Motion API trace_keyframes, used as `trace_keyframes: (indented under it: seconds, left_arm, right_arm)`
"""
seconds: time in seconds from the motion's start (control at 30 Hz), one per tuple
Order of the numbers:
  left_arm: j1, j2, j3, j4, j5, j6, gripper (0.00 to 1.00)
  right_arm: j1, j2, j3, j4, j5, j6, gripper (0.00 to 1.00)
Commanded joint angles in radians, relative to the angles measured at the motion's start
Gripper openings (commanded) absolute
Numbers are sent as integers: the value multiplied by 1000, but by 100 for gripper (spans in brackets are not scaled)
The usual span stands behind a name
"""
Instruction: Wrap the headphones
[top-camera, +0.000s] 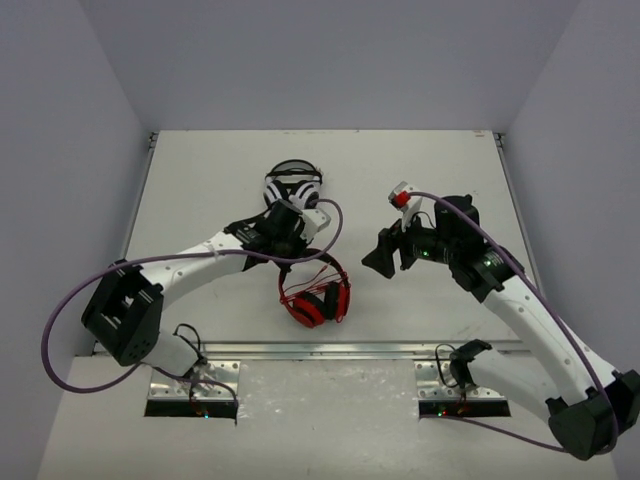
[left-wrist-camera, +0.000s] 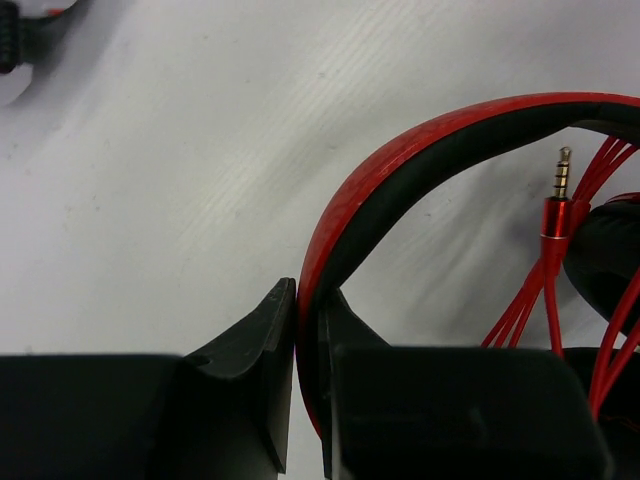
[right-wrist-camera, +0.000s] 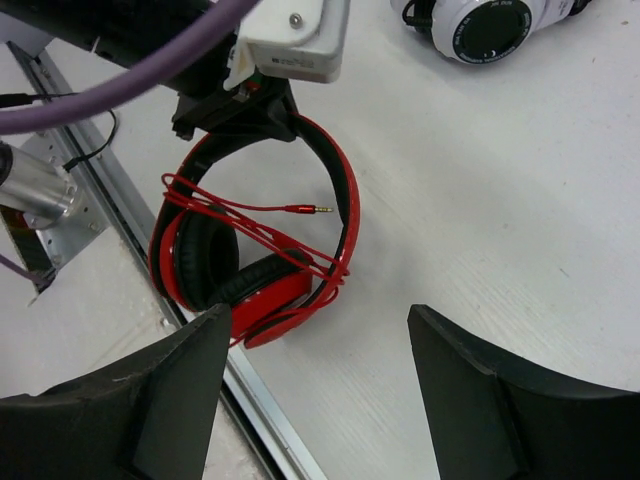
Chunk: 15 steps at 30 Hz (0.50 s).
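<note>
**Spotter:** Where are the headphones sitting for you?

**Operator:** On the top camera I see them toward 6 o'clock on the table, close to its near edge, between my two arms. The headband arches toward 12 o'clock, with the ear cups toward 6.

**Spotter:** And your left gripper?

**Operator:** Clenched on the headband. My left wrist camera shows one finger on the red outer face and the other against the black lining, with no gap on either side. I cannot tell whether the set is lifted or resting on the table.

**Spotter:** The cable?

**Operator:** Several red strands cross the ear cups and the arch. The jack plug lies free inside the arch, pointing toward 3 o'clock in my right wrist view.

**Spotter:** Right gripper?

**Operator:** Released, fingers spread wide and grasping nothing. It hangs at about 2 o'clock from the red set, apart from it. The white-and-black headphones lie at 12 o'clock from the red pair, just beyond my left wrist.
</note>
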Motion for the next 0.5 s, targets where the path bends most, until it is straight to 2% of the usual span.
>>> trace_keyframes:
  seconds: [0.0,0.17,0.2,0.3,0.47]
  left_arm:
    - [13,5,68,32,204,242,0]
    - [121,136,206,-96,304,327,0]
    - [135,163,234,-126,374,359,0]
    - [177,252,297,-204,412,404,2]
    - [247,350,348,-220,485,476,5]
  right_arm:
    - [0,-75,-43,-27,-27,46,72]
    - [1,-179,-114,-35,-114,58,73]
    - [1,-190,-123,-31,-117,63,73]
    - [1,-222,-155,-10,-172,83,73]
    - [1,-232,-209,19,-232,103,74]
